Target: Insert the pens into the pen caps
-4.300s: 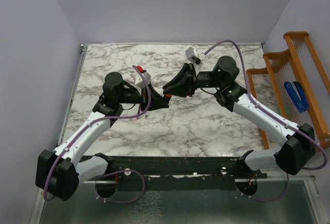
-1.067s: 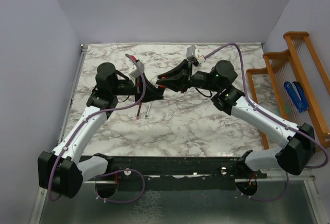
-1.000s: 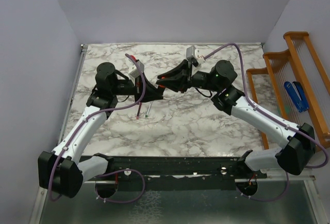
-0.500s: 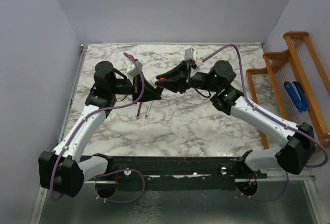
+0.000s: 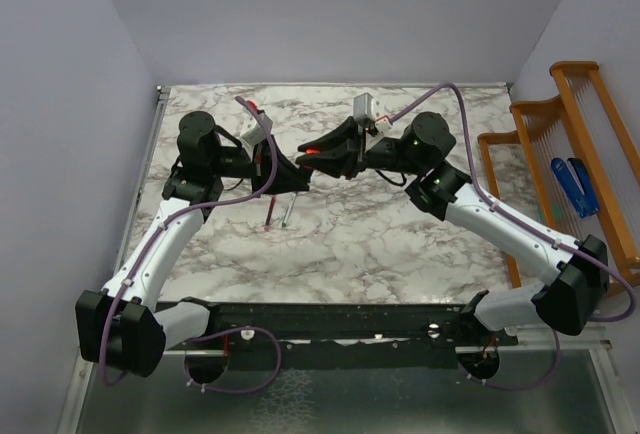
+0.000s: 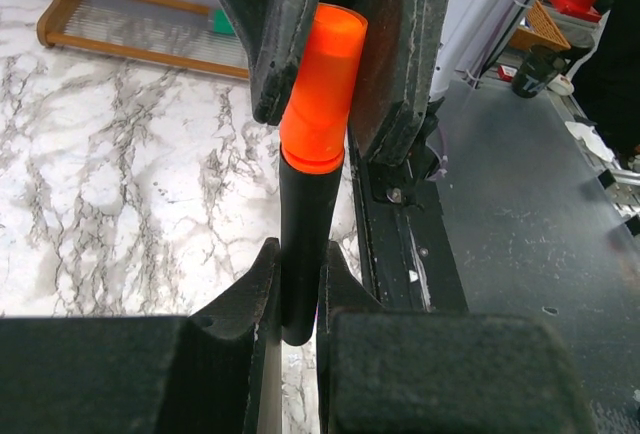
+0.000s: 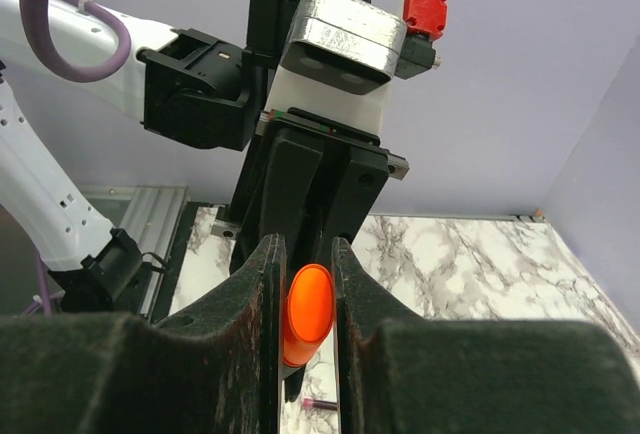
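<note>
The black marker (image 6: 305, 234) is pinched between the fingers of my left gripper (image 6: 297, 254), which is shut on its body. Over the marker's far end sits the bright orange pen cap (image 6: 322, 89), and my right gripper (image 7: 305, 284) is shut on that cap (image 7: 308, 312). The two grippers meet tip to tip above the table's middle, the left gripper (image 5: 288, 176) facing the right gripper (image 5: 310, 154). A slim red-pink pen (image 5: 269, 217) and a slim silver-grey pen (image 5: 287, 214) lie side by side on the marble below them. The magenta-purple cap is not in view.
A wooden rack (image 5: 560, 134) stands off the table's right edge, with a blue object (image 5: 575, 186) on it. Lilac walls enclose the marble table (image 5: 400, 244) at the back and sides. The black rail (image 5: 340, 322) with both arm bases runs along the near edge.
Both grippers have drifted together a little toward the back left, lifting slightly, with the marker and cap still held between them. The pens on the table have not moved.
</note>
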`<state>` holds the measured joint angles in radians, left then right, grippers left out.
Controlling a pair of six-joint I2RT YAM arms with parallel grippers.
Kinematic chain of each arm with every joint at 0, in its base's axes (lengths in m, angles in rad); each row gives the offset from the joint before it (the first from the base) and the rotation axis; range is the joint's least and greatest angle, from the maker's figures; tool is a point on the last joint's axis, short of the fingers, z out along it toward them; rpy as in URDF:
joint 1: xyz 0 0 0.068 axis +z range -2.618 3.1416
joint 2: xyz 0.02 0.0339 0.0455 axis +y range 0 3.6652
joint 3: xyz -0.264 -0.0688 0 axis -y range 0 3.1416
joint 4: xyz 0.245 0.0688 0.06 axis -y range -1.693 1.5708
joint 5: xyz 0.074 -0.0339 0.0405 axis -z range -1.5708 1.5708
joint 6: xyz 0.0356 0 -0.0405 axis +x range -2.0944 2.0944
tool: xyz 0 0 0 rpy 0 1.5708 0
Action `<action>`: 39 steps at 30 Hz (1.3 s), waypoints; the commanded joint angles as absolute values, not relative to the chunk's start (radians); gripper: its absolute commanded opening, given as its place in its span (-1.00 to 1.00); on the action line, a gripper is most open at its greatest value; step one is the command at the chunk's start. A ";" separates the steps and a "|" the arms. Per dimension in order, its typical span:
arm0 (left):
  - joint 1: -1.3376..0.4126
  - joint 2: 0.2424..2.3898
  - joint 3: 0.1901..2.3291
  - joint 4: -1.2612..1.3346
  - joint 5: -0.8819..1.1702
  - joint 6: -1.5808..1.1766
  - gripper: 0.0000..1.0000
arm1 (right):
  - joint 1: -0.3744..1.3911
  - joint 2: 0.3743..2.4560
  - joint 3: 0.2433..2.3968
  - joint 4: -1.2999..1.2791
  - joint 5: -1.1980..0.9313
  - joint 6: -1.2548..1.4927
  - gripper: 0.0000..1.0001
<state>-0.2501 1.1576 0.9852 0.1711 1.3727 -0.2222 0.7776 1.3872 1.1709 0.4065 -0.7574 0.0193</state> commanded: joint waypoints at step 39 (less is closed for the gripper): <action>-0.221 1.059 1.168 0.515 0.994 -0.278 -1.00 | 0.912 1.561 0.994 -0.230 -1.116 0.026 -0.98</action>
